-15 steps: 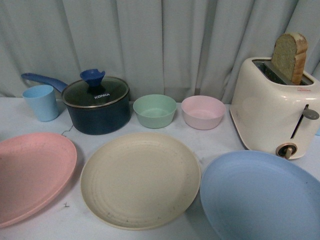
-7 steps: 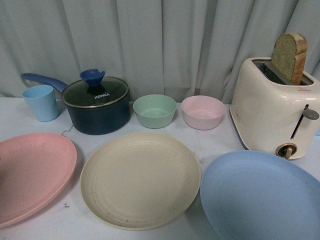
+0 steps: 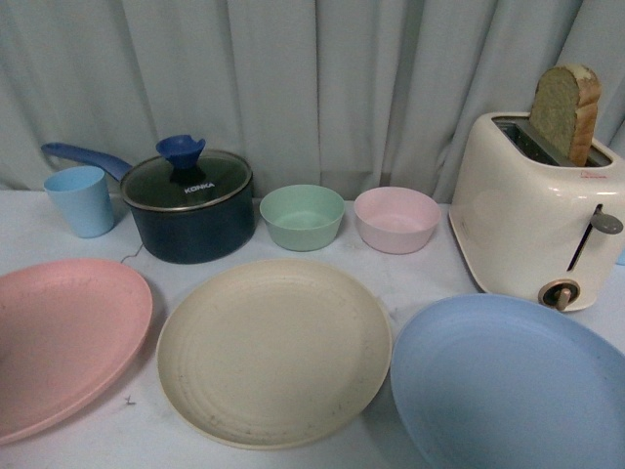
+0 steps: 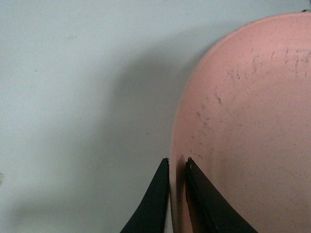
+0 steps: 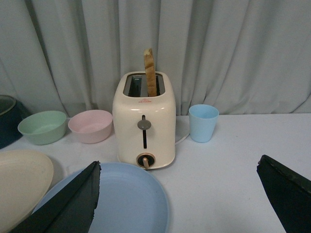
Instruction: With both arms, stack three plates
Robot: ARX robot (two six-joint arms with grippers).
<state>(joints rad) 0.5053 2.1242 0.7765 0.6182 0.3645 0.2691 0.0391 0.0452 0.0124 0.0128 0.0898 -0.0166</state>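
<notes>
The pink plate lies at the front left of the table, the cream-beige plate in the middle, the light blue plate at the front right. No arm shows in the front view. In the left wrist view my left gripper is shut on the rim of the pink plate, one jaw outside the rim and one inside. In the right wrist view my right gripper is open and empty, jaws wide apart above the table beside the light blue plate; the cream-beige plate shows at the edge.
A dark pot with a glass lid, a blue cup, a green bowl and a pink bowl stand behind the plates. A cream toaster with bread stands at the right. A second blue cup is beside the toaster. A curtain hangs behind.
The pink plate's right edge has shifted very slightly to the right and up. The other plates have not moved.
</notes>
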